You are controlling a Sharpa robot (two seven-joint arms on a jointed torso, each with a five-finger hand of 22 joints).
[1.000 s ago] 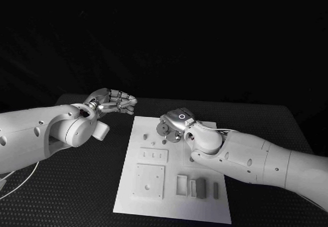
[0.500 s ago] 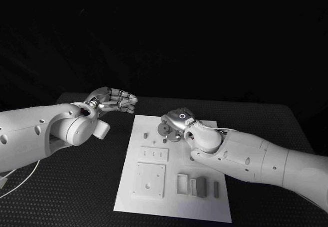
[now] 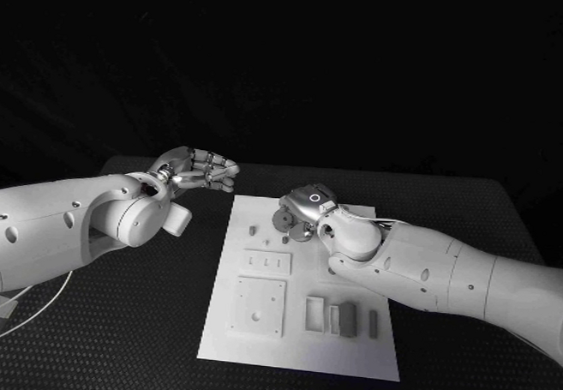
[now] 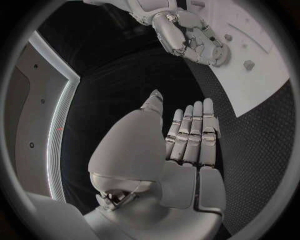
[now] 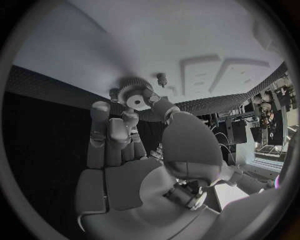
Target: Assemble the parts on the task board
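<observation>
The white task board (image 3: 299, 343) lies in the middle of the table. My right hand (image 3: 308, 211) hovers over its far end and pinches a small grey gear (image 3: 285, 221) at its fingertips. From the right wrist, the gear (image 5: 134, 94) shows a centre hole and sits close to a small peg (image 5: 162, 78) on the board (image 5: 144, 40). My left hand (image 3: 203, 170) floats off the board's far left corner with nothing in it; its fingers (image 4: 194, 131) lie straight and side by side. The left wrist view also catches the right hand (image 4: 187, 32) over the board (image 4: 262, 85).
On the board are two small pegs (image 3: 254, 232), a slotted plate (image 3: 265, 263), a square plate (image 3: 258, 306), a white frame (image 3: 314, 314) and grey bars (image 3: 347, 319). Black table (image 3: 129, 318) surrounds the board. A white cable (image 3: 30, 319) curves at the near left.
The left hand has stayed where it was. The right hand keeps the gear in nearly the same place over the board's far end.
</observation>
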